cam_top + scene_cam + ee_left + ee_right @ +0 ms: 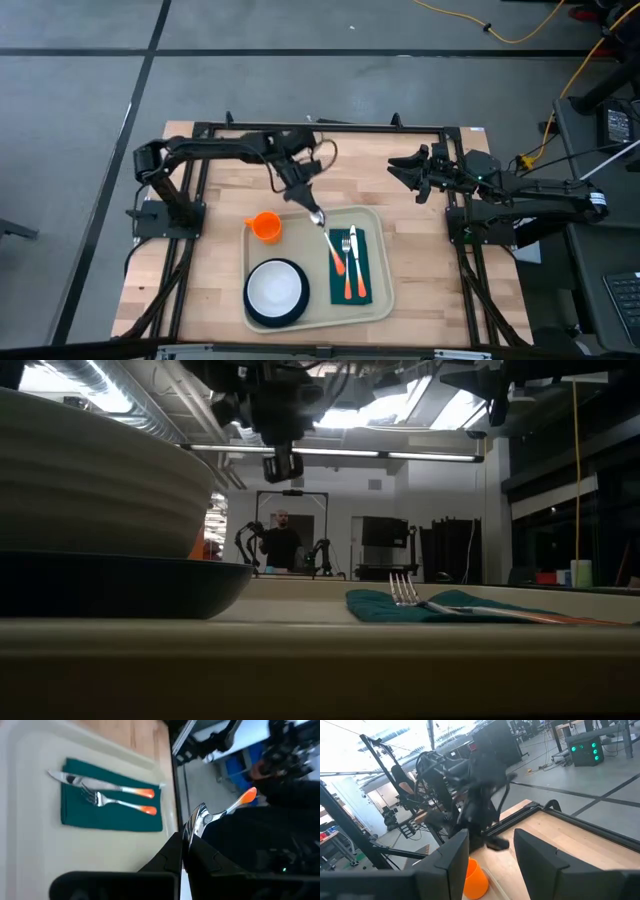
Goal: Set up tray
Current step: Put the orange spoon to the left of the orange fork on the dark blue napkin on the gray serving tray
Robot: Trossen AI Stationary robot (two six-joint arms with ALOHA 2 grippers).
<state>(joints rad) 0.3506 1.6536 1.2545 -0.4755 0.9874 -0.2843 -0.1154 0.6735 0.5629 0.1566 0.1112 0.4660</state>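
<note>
Fingers [175, 855] of the left gripper [305, 199] are being pressed on an orange-handled metal spoon [326, 232] above the large cream rectangular plastic tray [375, 262] lying on the wooden bench [215, 280]; right gripper [408, 166] fingers are being held spread beyond the tray's far right corner.

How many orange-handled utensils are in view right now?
3: a knife and a fork side by side on the green napkin, and a spoon held in the left hand.
</note>
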